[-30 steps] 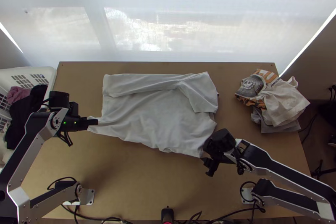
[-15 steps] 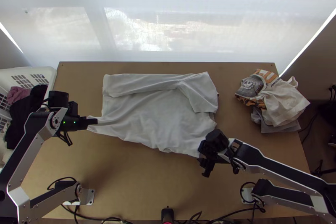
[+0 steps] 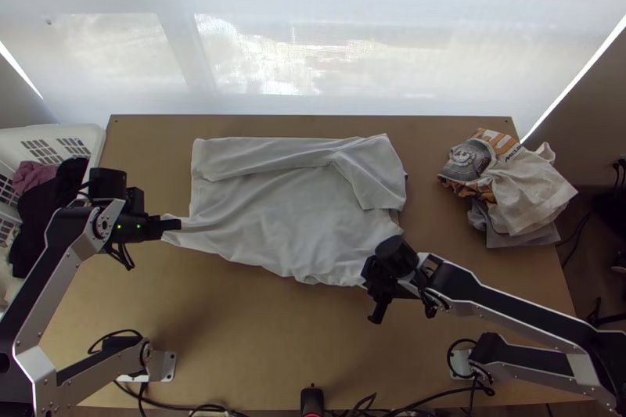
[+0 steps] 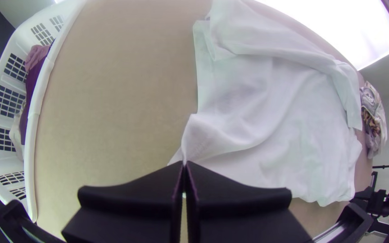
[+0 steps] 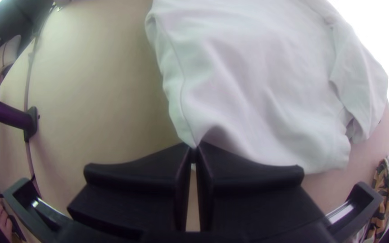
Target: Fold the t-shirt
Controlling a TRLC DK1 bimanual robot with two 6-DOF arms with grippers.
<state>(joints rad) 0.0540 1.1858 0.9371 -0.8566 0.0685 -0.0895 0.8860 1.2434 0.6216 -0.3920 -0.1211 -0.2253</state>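
The left gripper (image 4: 184, 163) and right gripper (image 5: 194, 146) each pinched a corner of the t-shirt (image 3: 289, 217) lying between and beyond them. A clean fold needed both lifted together, edge taut.

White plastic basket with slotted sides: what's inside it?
The basket holds a mauve cloth, a dark cloth and some off-white cloth. Whatever lies beneath these cloths is covered, so I can't tell if there is more.
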